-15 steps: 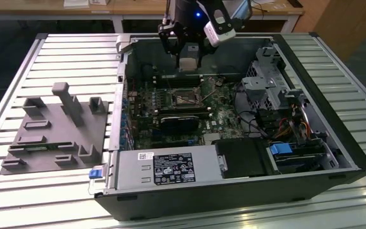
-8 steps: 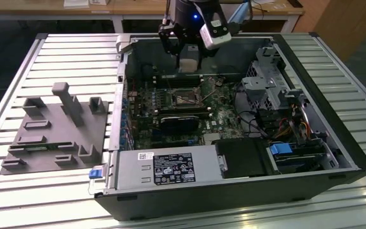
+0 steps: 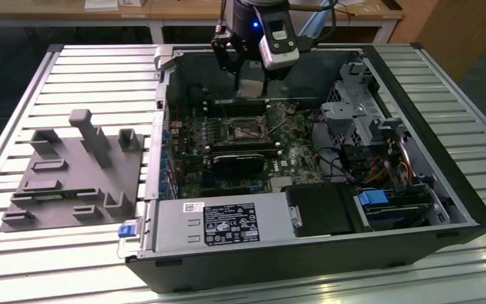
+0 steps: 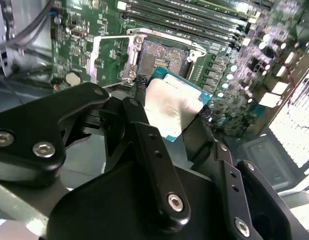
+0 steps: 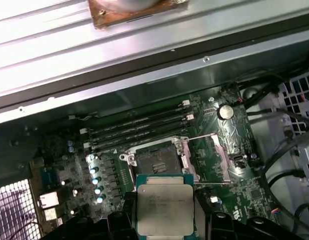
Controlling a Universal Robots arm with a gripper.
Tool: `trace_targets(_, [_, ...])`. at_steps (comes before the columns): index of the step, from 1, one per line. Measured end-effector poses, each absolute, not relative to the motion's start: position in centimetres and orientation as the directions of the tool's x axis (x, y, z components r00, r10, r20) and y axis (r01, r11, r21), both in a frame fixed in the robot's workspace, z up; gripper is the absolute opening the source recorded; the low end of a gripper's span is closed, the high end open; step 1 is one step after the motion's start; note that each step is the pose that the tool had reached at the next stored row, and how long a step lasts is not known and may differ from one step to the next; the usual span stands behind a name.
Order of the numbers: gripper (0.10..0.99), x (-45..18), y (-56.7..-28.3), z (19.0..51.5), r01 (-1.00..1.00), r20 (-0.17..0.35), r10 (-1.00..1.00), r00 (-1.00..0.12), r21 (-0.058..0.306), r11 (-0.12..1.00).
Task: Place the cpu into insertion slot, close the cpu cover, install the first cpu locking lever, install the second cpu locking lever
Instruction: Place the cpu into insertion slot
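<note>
Above the motherboard (image 4: 74,35), the end effector (image 4: 173,99) grips the partly hidden cpu (image 4: 177,107).

Black arm (image 3: 255,19) bore a small blue light (image 3: 254,25), silver-grey camera block (image 3: 278,49) at the wrist, thin dark cables (image 3: 223,12) ran alongside, gripper (image 4: 173,100) was matte black, jointed link fingers (image 4: 144,127), round silver screws (image 4: 175,201) at the pivots.

Counts:
- 1 arm (image 3: 255,19), 1 gripper (image 4: 173,102), 2 fingers (image 4: 144,130).
- 1 cpu (image 5: 164,207), 1 insertion slot (image 5: 157,162), 1 cpu cover (image 4: 96,57).
- 4 long memory slots (image 5: 139,125) in first wrist view.
- 1 coin cell (image 5: 224,111).
- 1 open pc case (image 3: 445,190), 1 motherboard (image 3: 200,177), 1 power supply (image 3: 218,225).
- 1 grey fixture block (image 3: 74,177), 1 slatted table (image 3: 99,69).
</note>
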State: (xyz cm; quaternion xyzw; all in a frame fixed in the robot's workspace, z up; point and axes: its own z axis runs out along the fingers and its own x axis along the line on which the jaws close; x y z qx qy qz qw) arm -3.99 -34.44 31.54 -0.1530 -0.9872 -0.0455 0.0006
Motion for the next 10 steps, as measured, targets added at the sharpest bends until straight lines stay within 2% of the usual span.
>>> trace_targets(10, [0.541, -3.99, -34.44, 31.11, 0.468, 0.015, 0.469, -0.883, 0.089, 0.879])
